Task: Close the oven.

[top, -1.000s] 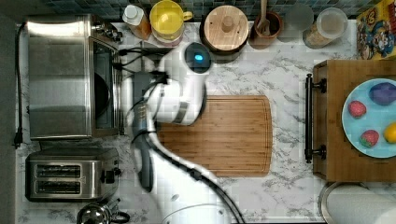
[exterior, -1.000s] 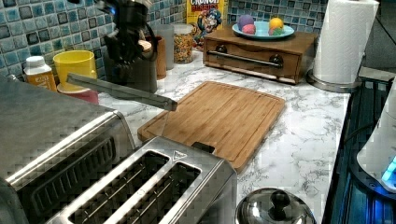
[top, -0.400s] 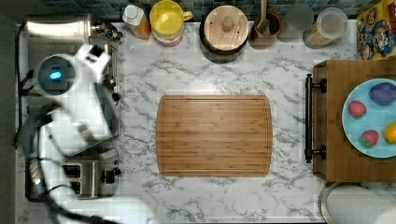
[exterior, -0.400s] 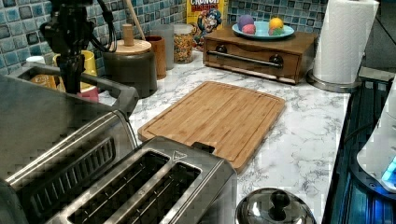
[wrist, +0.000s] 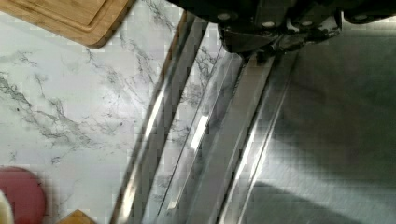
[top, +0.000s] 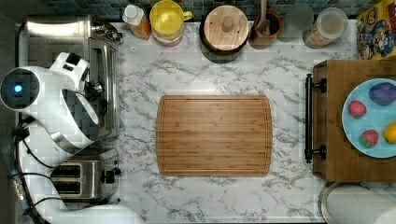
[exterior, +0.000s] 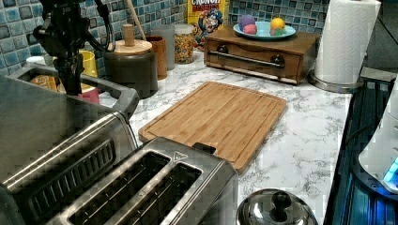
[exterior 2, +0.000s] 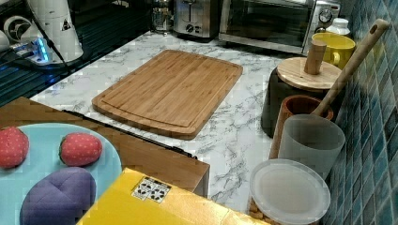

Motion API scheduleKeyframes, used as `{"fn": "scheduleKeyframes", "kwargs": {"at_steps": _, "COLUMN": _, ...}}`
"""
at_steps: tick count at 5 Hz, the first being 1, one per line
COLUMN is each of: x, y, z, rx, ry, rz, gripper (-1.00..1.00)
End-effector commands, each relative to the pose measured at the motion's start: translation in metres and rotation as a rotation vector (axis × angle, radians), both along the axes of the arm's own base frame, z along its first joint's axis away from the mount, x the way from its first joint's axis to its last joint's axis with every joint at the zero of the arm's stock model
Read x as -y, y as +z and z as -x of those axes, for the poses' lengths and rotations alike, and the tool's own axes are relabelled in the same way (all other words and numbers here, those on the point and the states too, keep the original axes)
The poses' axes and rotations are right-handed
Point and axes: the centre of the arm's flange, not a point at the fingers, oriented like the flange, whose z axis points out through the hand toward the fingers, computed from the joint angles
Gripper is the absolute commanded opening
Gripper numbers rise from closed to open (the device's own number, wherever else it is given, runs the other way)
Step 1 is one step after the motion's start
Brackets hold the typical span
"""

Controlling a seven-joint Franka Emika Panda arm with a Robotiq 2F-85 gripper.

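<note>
**Ana:** Oven stands at the far end of the bench, on the top view's left, next to the two-slot toaster. Where is the door now?

**Bo:** In the right view the glass door looks upright against the front. In the left view the bar handle sits close to the top edge of the oven. The gripper hangs just above that edge, behind the bar. I judge the door is nearly shut, but I cannot tell if it is pressed fully home.

**Ana:** And the fingers, are they spread or pressed together?

**Bo:** Pressed together. They show as one dark shape.

**Ana:** So how to finish it well?

**Bo:** I think the last push should go on the middle of the bar and straight toward the oven body, not downward. A push at one end could twist the door. It should be slow, because the oven is free on the bench and could slide back.

**Ana:** Anything near that could disturb?

**Bo:** The cutting board is well apart. The cups behind the oven are near, but not in the way of the door.
</note>
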Motion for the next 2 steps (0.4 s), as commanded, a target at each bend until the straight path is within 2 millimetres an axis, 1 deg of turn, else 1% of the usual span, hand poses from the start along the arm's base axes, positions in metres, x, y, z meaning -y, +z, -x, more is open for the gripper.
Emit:
{"fn": "scheduleKeyframes", "kwargs": {"at_steps": 1, "x": 0.036, "y": 0.146, "z": 0.012, "rx": 0.189, "ry": -0.053, "rz": -0.390, "gripper": -1.00}}
{"fn": "scheduleKeyframes", "kwargs": {"at_steps": 2, "x": 0.007, "y": 0.137, "z": 0.009, "rx": 0.143, "ry": -0.021, "rz": -0.197, "gripper": -1.00}}
